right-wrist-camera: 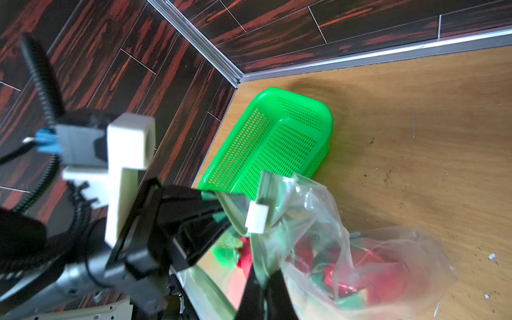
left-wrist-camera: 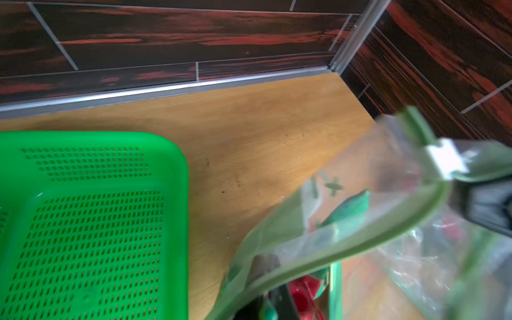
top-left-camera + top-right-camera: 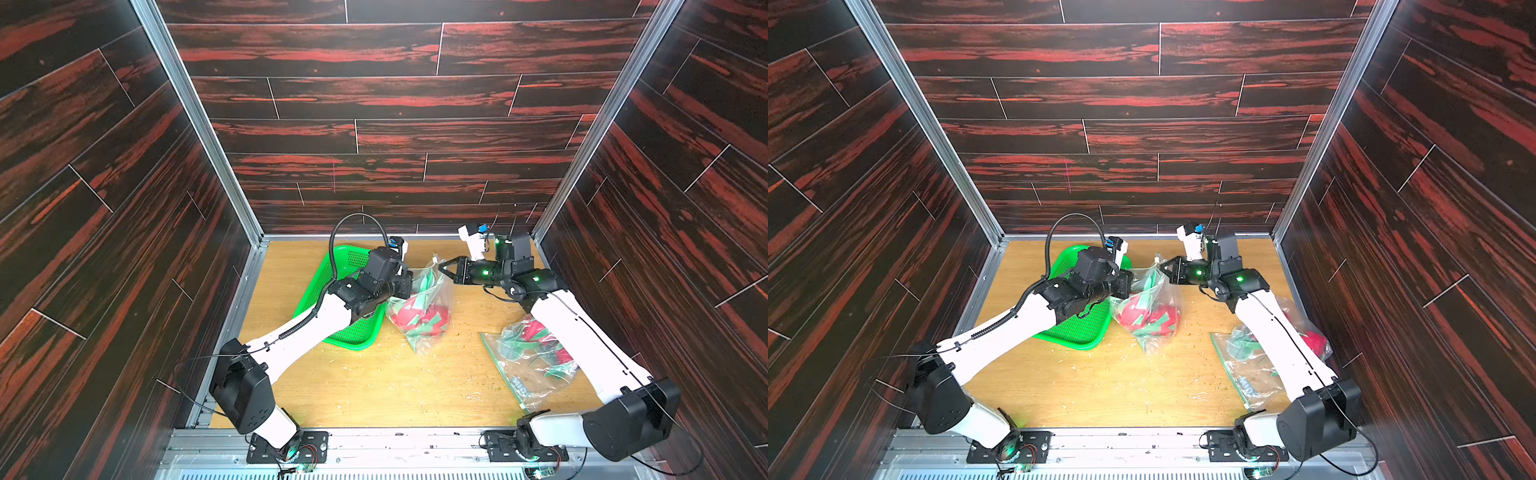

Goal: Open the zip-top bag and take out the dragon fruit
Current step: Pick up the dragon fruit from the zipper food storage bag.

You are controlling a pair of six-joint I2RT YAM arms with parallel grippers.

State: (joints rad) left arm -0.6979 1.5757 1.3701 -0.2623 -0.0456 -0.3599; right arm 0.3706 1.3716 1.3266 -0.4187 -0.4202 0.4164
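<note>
A clear zip-top bag (image 3: 430, 291) (image 3: 1156, 291) with a green zip strip is held up off the table, mid-back, in both top views. Red dragon fruit (image 3: 415, 320) (image 3: 1142, 320) with green scales sit in its bottom. My left gripper (image 3: 412, 289) (image 2: 266, 291) is open at the left side of the bag's mouth. My right gripper (image 3: 443, 266) (image 1: 260, 291) is shut on the opposite side of the mouth, beside the white slider (image 1: 256, 219) (image 2: 443, 160). The mouth gapes between them, and red fruit (image 2: 302, 293) (image 1: 374, 268) shows through the plastic in both wrist views.
A green perforated basket (image 3: 357, 345) (image 3: 1075, 338) (image 2: 110, 138) (image 1: 277, 94) lies to the left of the bag, partly under my left arm. A second clear bag (image 3: 528, 361) (image 3: 1250, 361) with red fruit lies at the right, partly under my right arm. Crumbs dot the wooden table (image 3: 374, 382).
</note>
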